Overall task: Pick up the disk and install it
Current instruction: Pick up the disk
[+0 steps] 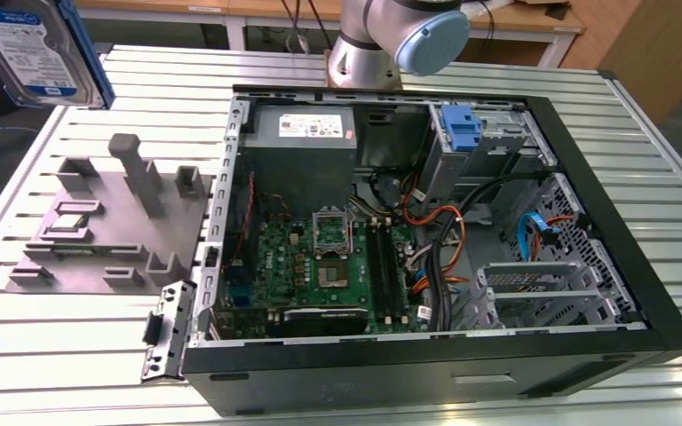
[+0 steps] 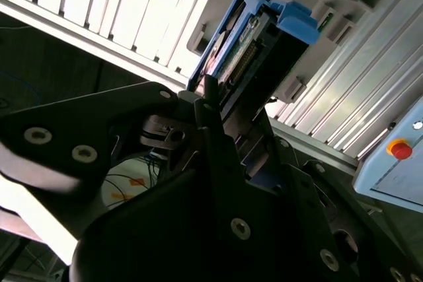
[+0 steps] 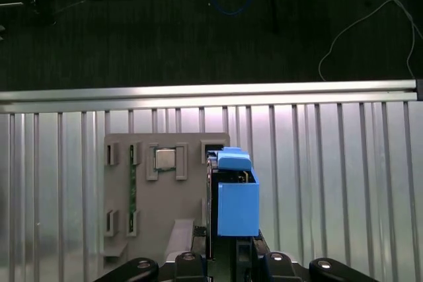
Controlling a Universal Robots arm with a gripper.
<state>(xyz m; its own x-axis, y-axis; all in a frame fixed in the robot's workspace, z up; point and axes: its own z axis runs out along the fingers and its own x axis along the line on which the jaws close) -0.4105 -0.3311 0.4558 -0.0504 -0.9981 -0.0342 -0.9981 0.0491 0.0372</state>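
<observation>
The claw (image 2: 231, 113) pinches the disk (image 1: 28, 43), lifted at the exterior view's upper left; installation in the open computer case (image 1: 376, 374) remains.

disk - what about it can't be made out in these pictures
1. Exterior view: the disk is cut off by the top and left edges.
2. Second wrist view: the gripper covers its lower end.
3. First wrist view: it stands edge-on, so its flat faces are hidden; the gripper hides its lower end.
</observation>
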